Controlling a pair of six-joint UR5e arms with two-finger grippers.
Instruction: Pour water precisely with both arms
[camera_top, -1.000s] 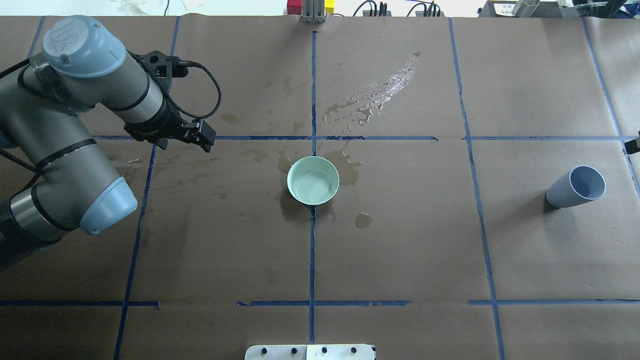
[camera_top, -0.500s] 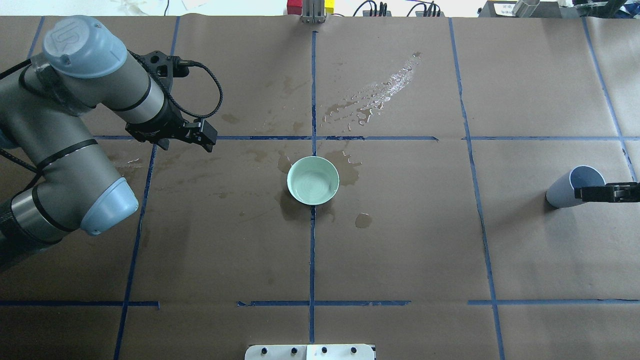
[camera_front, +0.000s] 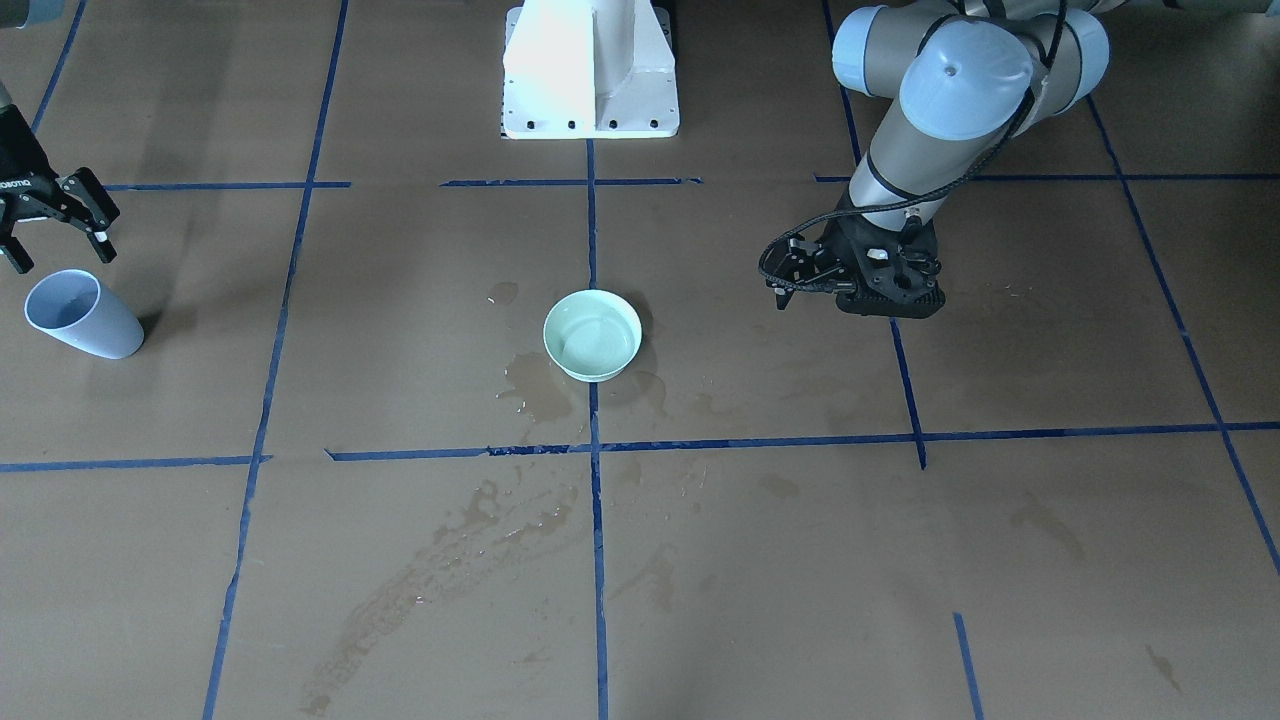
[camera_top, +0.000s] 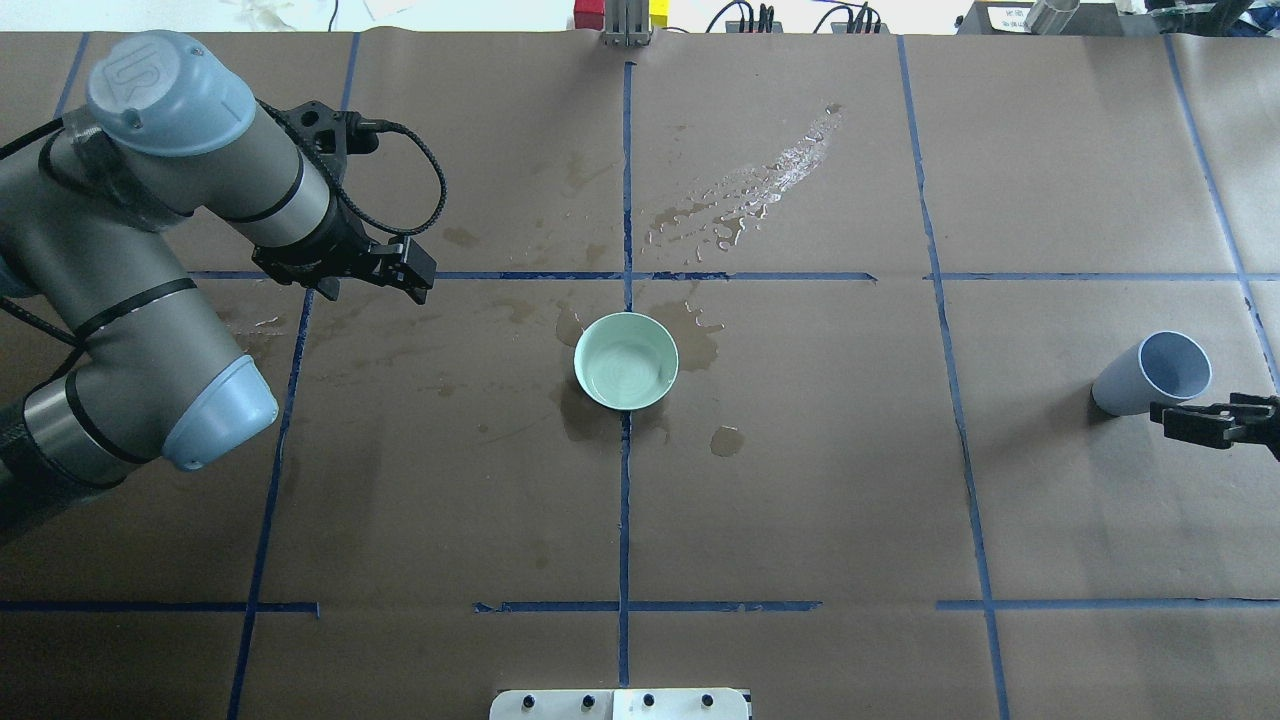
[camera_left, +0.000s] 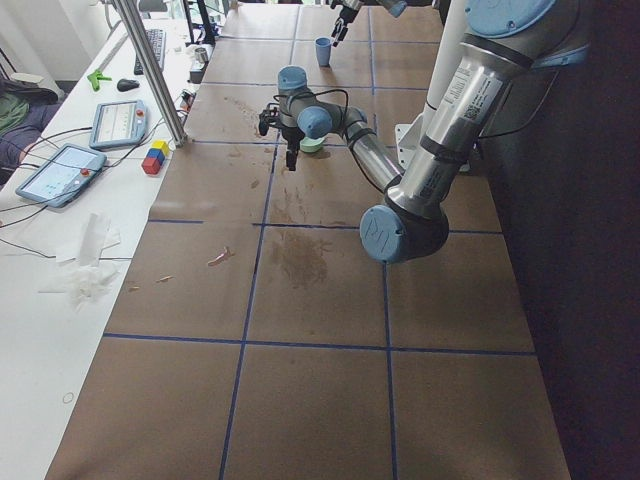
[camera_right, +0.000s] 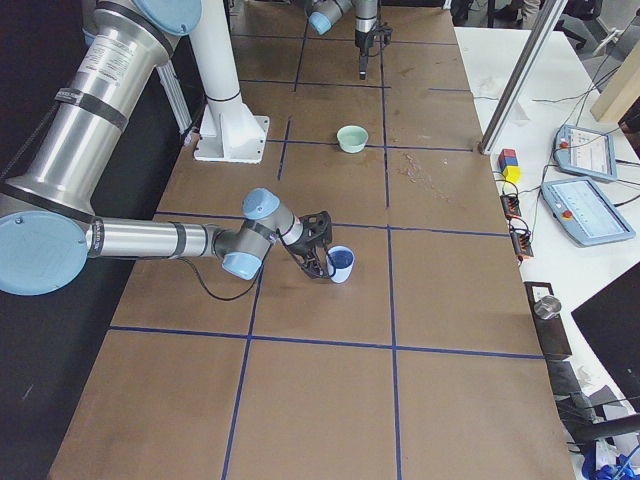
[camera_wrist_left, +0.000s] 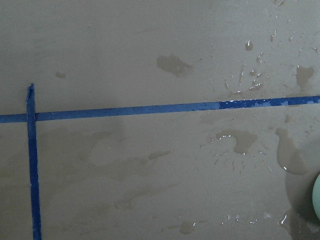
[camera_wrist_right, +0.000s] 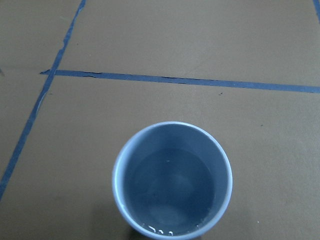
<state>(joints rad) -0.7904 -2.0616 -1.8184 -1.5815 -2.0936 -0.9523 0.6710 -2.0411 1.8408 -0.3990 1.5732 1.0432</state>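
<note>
Right gripper (camera_front: 60, 255) is spread wide and empty, held just beside the blue-grey cup (camera_front: 80, 315), presumably so its wall can be clasped. Water (camera_wrist_right: 172, 190) is kept in that upright cup, well apart from the mint bowl (camera_top: 588, 335). Left gripper (camera_top: 412, 274) is open, empty and parked short of the bowl, likely as support. "ROBOTIQ" is read on the right gripper; "UR" on a joint cap (camera_top: 165, 90).

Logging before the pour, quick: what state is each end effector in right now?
Left end effector: open; nothing visible in it.
Right end effector: open, empty, close to the cup.
</note>
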